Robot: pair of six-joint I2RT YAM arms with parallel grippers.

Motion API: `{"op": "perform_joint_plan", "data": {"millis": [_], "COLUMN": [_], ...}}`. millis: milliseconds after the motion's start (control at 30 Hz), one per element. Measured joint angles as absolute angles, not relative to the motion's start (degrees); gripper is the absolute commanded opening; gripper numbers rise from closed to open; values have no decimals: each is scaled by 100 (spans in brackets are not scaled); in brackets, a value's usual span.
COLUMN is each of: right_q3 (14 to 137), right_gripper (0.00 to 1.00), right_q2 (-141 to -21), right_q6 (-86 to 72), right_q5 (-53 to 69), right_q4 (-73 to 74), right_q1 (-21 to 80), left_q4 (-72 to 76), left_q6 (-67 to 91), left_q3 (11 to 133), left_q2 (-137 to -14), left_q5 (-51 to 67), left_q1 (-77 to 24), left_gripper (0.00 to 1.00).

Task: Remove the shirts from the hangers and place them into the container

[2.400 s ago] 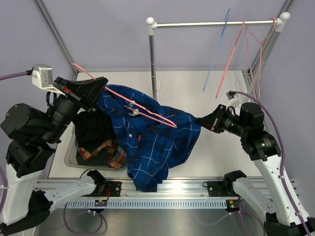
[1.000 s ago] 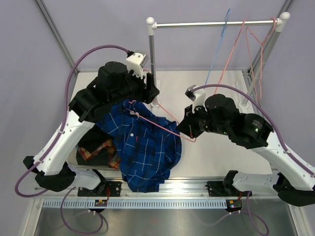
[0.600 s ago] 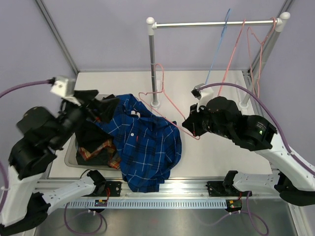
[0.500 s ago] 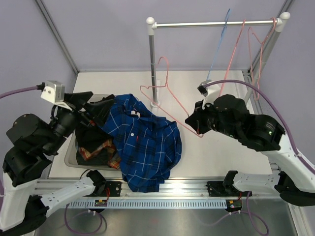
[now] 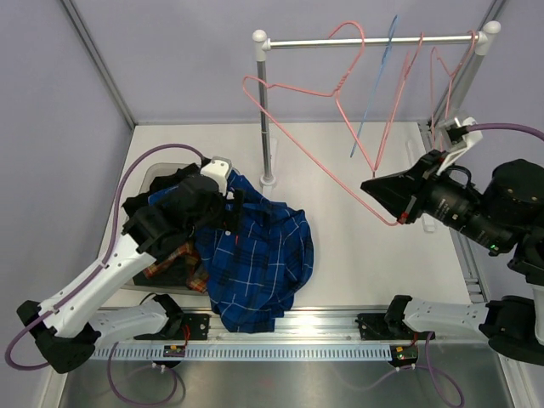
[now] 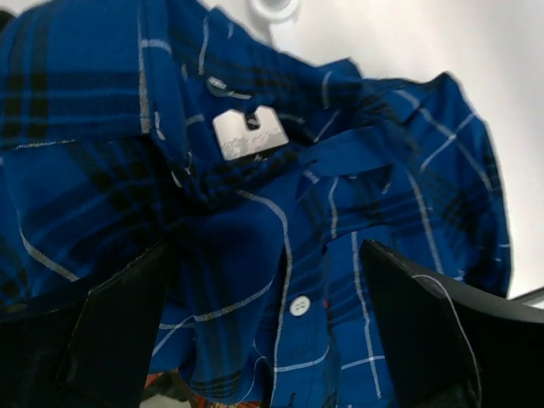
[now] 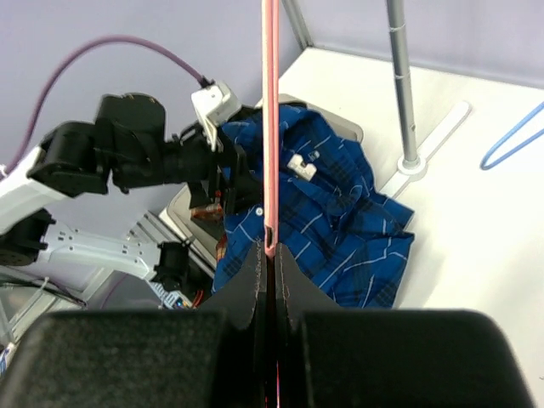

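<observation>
On the white bench [image 5: 357,255], the blue shirt [image 5: 263,255] lies heaped half over the container [image 5: 155,173]. The left pincer [image 6: 263,280] gapes wide just above its collar. Farther off, the right pincer [image 7: 270,263] is clamped on a pink hanger [image 7: 270,127], held up near the rail [image 5: 365,40].

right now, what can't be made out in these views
- container: top view, mostly buried under the shirts and the left arm; only a far corner and part of the near edge show.
- plaid shirt: top view, only a sliver shows beside that arm.
- pink hanger: right wrist view cuts off its hook at the top edge; top view cannot settle whether it is over the rail.
- collar label: left wrist view, print too blurred to read.
</observation>
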State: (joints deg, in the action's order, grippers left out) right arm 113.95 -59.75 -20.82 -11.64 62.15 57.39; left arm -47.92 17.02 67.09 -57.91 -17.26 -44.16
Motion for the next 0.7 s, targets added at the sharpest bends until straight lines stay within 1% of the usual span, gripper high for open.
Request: {"op": "perform_joint_plan", "data": {"millis": [133,267,367,433,467,500,600,633,700], "right_q3": [11797,11821,11782,11723,11673,11620,11424,11351,11194], "right_gripper": [0,0,0,0,0,0,0,0,0], "right_q2": [-6016,-6069,-6145,-6180,-6191,-6200,-6219,-6228,-6252], "right_q6": [-2141,-2206,-2263,-2305,-2338,-2366,-2449,-2475,-2517], "right_q5": [-1599,-2014,-2270,-2416,-2504,-2589,-2735,-2764,-2825], "right_q4": [6501,6751,6917,6991,7030,7063,7157,7164,7161], "right_q1": [5741,5741,5741,5743,5743,5743,5743,5743,5743], "left_q4": [-4960,-5072,-5144,-5170,-5181,-5199,-5216,-5223,-5218], "left_q6": [1911,2093,2244,2333,2392,2443,2582,2602,2657], "left_q3": [6628,6558,6427,6351,6313,6283,6237,6235,6237], "left_q2": [-5968,-6235,-6506,-6674,-6755,-6840,-6921,-6912,-6862], "left_q5": [-2137,-2539,-2805,-2917,-2956,-3000,-3059,-3089,-3146], "left_q1": [-4508,-4777,-5019,-5157,-5216,-5271,-5369,-5417,-5509], "left_gripper": [95,93,86,71,62,45,14,0,0]}}
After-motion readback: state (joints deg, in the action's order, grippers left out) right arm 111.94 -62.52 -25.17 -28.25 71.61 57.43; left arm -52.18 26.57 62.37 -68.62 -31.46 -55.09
